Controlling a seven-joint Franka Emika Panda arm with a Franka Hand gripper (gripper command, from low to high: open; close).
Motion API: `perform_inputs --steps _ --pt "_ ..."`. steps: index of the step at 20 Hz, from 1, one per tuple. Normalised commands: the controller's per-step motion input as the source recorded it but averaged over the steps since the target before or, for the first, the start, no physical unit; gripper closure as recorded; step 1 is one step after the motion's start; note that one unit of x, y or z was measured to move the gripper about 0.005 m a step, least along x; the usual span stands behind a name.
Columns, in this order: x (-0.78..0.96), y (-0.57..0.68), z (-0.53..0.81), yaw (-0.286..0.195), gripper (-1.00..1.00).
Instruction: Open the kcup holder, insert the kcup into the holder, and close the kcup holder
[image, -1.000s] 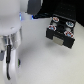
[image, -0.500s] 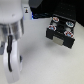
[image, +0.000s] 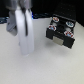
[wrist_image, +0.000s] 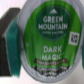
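Note:
The kcup (wrist_image: 47, 42) fills the wrist view from very close: a round green lid printed "Green Mountain Dark Magic" with a whitish rim. A dark finger (wrist_image: 7, 42) presses against its side, so the gripper looks shut on it. In the exterior view the white arm and gripper (image: 26, 49) hang over the table at the exterior view's left, and the kcup is too small to make out there. The kcup holder (image: 61, 33), a black box with a pale handle on its drawer front, stands at the exterior view's right, apart from the gripper. Its drawer looks open.
Several small round pods (image: 55, 21) sit in the holder's open drawer. The pale table (image: 50, 67) stretches in front. Dark blurred shapes lie at the back behind the arm.
The arm has shifted toward the exterior view's right, closer to the holder. The holder has not moved.

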Motion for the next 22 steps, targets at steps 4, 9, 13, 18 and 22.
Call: perform_inputs --steps 4,9,13,18,22 --pt "0.04 0.64 0.62 0.013 1.00" --pt "0.04 0.65 0.50 0.015 1.00" --pt "0.02 0.65 0.47 0.011 1.00" --pt "0.02 0.67 0.42 0.008 1.00" --pt "0.02 0.66 0.27 0.002 1.00"
